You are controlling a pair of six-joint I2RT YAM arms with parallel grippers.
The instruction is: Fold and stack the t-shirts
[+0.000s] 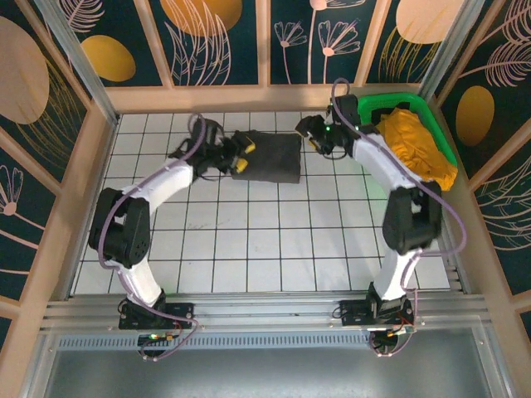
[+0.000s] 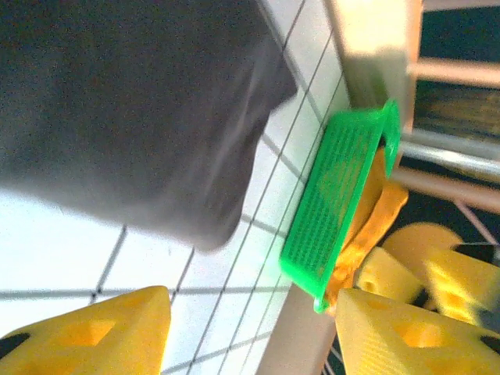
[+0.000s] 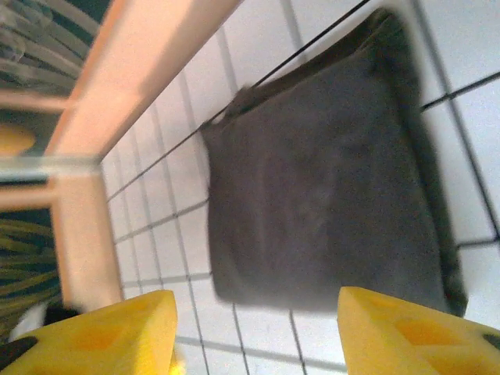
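Note:
The dark charcoal t-shirt [image 1: 272,156] lies folded into a rectangle on the white tiled floor at the back centre. The left wrist view shows it as a dark slab [image 2: 133,109], and the right wrist view shows it flat on the tiles [image 3: 328,180]. The orange-yellow t-shirt [image 1: 417,145] sits bunched in the green basket [image 1: 390,104] at the back right, and it spills over the basket's rim [image 2: 376,215]. My left gripper [image 1: 242,156] hovers at the dark shirt's left edge, open and empty [image 2: 254,336]. My right gripper [image 1: 305,131] is just off the shirt's right edge, open and empty [image 3: 258,336].
The green basket [image 2: 340,195] stands against the wooden back wall [image 1: 265,98] in the right corner. A wooden frame rail [image 3: 148,70] borders the tiles behind the dark shirt. White tiled floor [image 1: 265,240] stretches from the shirt toward the arm bases.

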